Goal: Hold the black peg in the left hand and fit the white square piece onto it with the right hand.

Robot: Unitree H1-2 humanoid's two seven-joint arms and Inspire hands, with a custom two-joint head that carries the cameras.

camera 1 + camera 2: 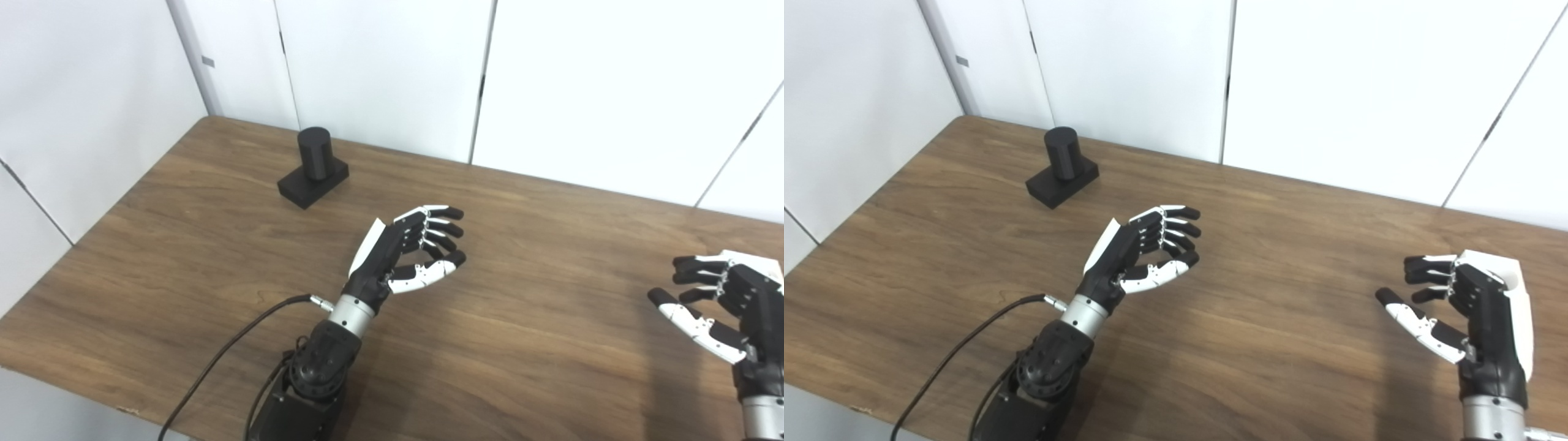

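Black peg [315, 153] upright on its base, far-left on table [520, 343] | left hand [407, 251] nearer than peg, fingers spread, empty | right hand [1464, 312] far right, spread, empty | white square piece unseen | advice: wrap peg's base squarely, keep it upright.

Black peg [1063, 165] sits upright on its base, far left of the table [1274, 245]. Left hand [1139, 254] & right hand [1464, 312] both empty w/ fingers apart, hovering.

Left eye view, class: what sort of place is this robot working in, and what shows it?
Probably a robot test bench in a lab: a bare wooden table boxed in by plain white panels, holding only a black peg, with both robot hands open, the left hand and the right hand.
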